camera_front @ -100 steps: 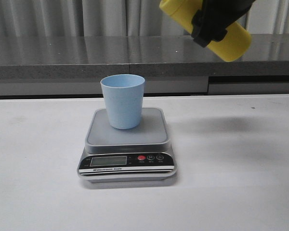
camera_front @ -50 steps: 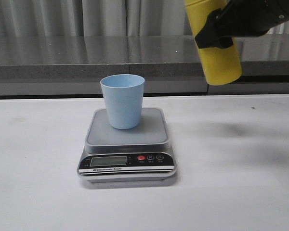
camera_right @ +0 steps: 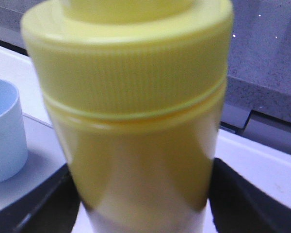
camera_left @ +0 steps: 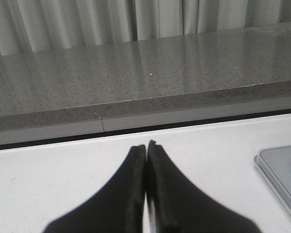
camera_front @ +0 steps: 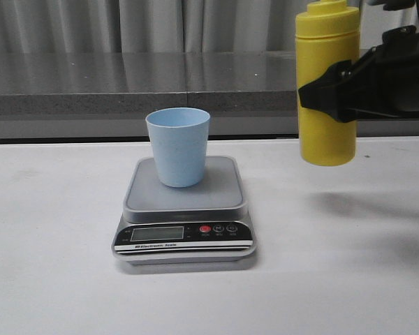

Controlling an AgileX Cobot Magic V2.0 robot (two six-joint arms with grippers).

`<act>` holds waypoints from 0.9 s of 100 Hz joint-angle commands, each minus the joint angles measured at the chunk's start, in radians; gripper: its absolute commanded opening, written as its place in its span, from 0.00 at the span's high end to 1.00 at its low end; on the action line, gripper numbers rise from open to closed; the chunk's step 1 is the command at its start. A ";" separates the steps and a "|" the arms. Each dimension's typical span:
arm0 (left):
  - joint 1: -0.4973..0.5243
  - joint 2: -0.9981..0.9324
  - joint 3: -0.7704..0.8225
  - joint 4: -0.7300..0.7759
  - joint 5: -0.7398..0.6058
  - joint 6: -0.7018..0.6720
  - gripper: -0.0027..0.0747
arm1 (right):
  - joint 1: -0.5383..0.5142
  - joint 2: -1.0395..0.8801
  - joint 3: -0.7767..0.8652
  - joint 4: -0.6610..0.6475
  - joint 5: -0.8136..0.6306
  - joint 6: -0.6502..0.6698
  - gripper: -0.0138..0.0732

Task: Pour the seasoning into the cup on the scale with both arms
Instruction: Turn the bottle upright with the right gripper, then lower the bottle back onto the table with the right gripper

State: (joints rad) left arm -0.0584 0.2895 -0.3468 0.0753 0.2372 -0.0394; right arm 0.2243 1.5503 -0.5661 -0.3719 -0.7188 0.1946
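Note:
The yellow seasoning bottle (camera_front: 327, 84) hangs upright in the air to the right of the scale, its base a little above the table; its nozzle is cut off at the frame's top. My right gripper (camera_front: 328, 94) is shut on its body from the right. The bottle fills the right wrist view (camera_right: 136, 121), black fingers (camera_right: 233, 199) on both sides. The pale blue cup (camera_front: 178, 146) stands upright on the silver-grey scale (camera_front: 185, 209); the cup also shows in the right wrist view (camera_right: 5, 131). My left gripper (camera_left: 146, 148) is shut and empty, high over the white table, left of the scale's edge (camera_left: 276, 170).
A grey stone counter (camera_front: 126, 84) with curtains behind runs along the table's far edge. The white table (camera_front: 56, 279) spreads around the scale. The scale's black panel carries a display and a red button (camera_front: 204, 229).
The right gripper has swung the bottle from tilted, high over the cup's right, to upright, and brought it lower and rightward. Cup and scale have not moved.

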 commanded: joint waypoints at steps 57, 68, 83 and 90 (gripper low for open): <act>0.001 0.006 -0.026 -0.008 -0.082 -0.001 0.99 | -0.005 0.173 -0.002 0.033 -0.310 -0.022 0.59; 0.001 0.006 -0.026 -0.008 -0.082 -0.001 0.99 | -0.005 0.203 -0.002 0.033 -0.343 -0.022 0.59; 0.001 0.006 -0.026 -0.008 -0.082 -0.001 0.99 | -0.005 0.233 -0.002 0.033 -0.384 -0.022 0.59; 0.001 0.006 -0.026 -0.008 -0.082 -0.001 0.99 | -0.005 0.246 -0.002 0.033 -0.402 -0.022 0.59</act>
State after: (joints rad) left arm -0.0584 0.2895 -0.3468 0.0753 0.2372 -0.0394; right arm 0.2243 1.8195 -0.5498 -0.3502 -1.0035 0.1808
